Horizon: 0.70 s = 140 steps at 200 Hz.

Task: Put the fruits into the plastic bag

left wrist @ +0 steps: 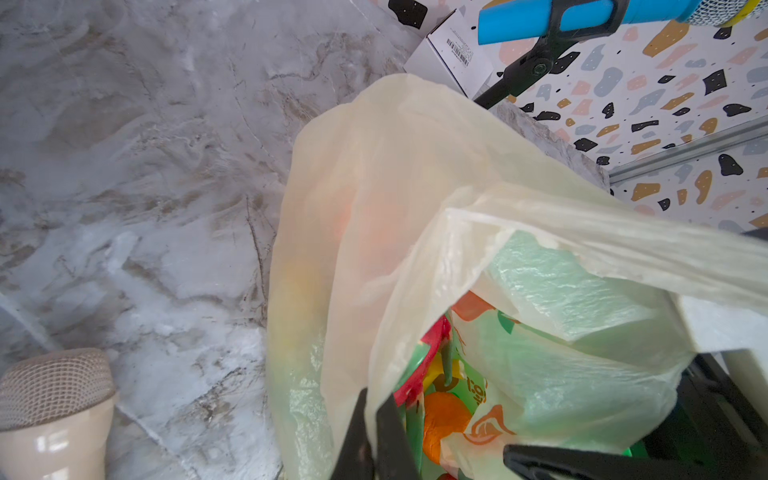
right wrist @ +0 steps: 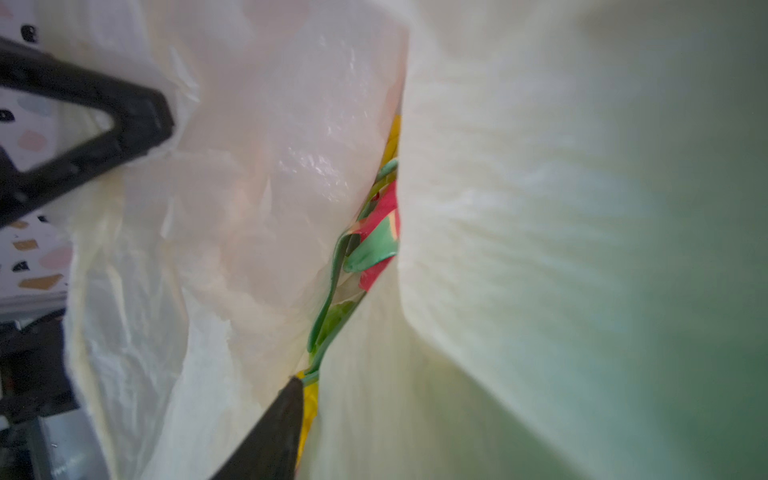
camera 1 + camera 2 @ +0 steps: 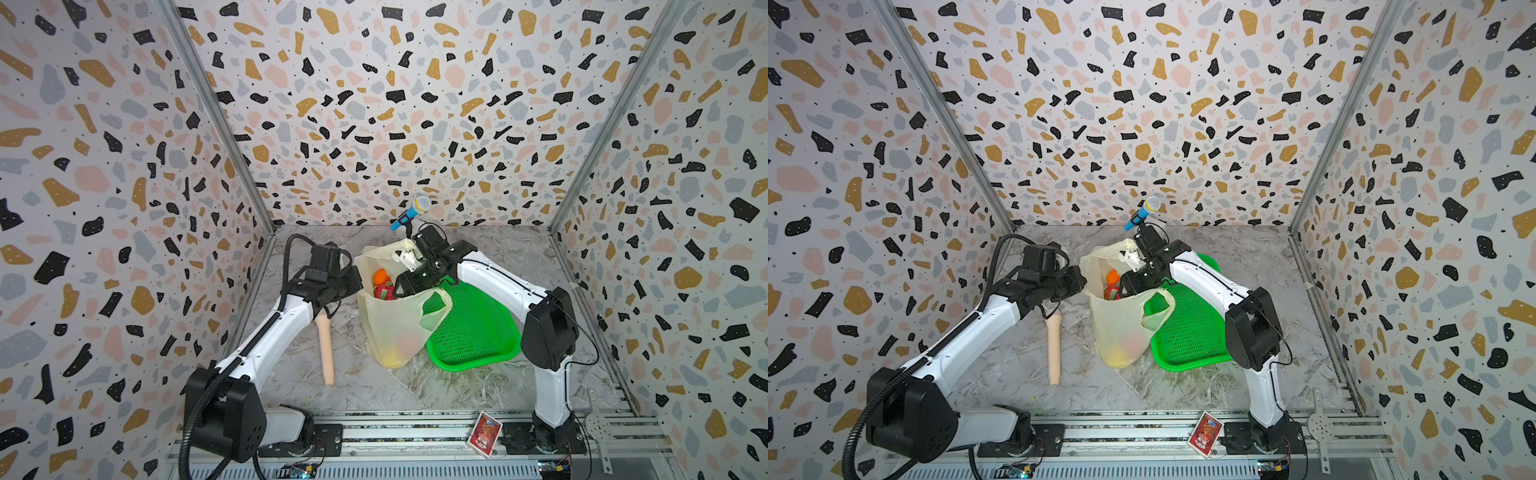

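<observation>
Mid-table, upright, mouth up in both top views: bag, right side against the basket.

At the mouth's left rim, left gripper, jaws fully together, a fold of rim film pinched between them in the left wrist view.

Over the mouth's right side, reaching down in, right gripper. Jaws well apart, nothing gripped. In the right wrist view, one finger outside the film and the other finger in the opening, with bag film between them.

Inside, just below the mouth and between the two grippers: orange and, touching it, red-and-green dragon fruit. Lower down, through the film, a yellow shape and a reddish shape, kind not clear.

Writing: orange-red print on the bag's inner wall, letters beside it too creased to read. Barcode label on a white box by the back wall, text too small. Red card pack on the front rail, lettering unreadable.
</observation>
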{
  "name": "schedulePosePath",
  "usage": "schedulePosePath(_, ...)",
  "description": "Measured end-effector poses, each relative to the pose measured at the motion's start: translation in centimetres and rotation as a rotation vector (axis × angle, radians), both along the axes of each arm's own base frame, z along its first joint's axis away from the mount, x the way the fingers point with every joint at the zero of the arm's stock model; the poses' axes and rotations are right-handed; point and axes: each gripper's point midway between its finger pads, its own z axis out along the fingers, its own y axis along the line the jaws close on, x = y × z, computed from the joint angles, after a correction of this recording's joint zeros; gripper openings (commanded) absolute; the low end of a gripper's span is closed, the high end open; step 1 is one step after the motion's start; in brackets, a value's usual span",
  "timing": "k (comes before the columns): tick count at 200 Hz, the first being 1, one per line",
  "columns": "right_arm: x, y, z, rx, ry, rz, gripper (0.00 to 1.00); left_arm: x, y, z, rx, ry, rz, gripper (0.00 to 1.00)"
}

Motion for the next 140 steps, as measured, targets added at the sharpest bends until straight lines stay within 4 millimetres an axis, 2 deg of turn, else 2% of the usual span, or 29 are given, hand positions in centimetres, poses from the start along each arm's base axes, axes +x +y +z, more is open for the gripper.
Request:
schedulePosePath(15, -0.5, -0.4, -0.4, -0.014, 0.002, 0.009, 0.74, 0.2, 0.0, 0.2, 0.000, -0.010, 0.003, 0.00)
schedulePosePath(43, -2.2, -1.6, -0.7, -0.036, -0.003, 0.027, 0.76, 0.4, 0.0, 0.4, -0.001, -0.021, 0.005, 0.00)
schedulePosePath(82, -5.5, -2.3, 1.2, -0.004, -0.055, 0.092, 0.81, 0.4, 0.0, 0.4, -0.002, -0.025, 0.005, 0.00)
schedulePosePath(104, -6.2, -1.9, 1.9, 0.009, -0.088, 0.125, 0.81, 0.4, 0.0, 0.4, -0.003, -0.025, 0.005, 0.00)
schedulePosePath(140, -6.9, -2.8, 0.9, -0.026, -0.119, 0.130, 0.81, 0.4, 0.0, 0.4, -0.002, -0.024, 0.005, 0.00)
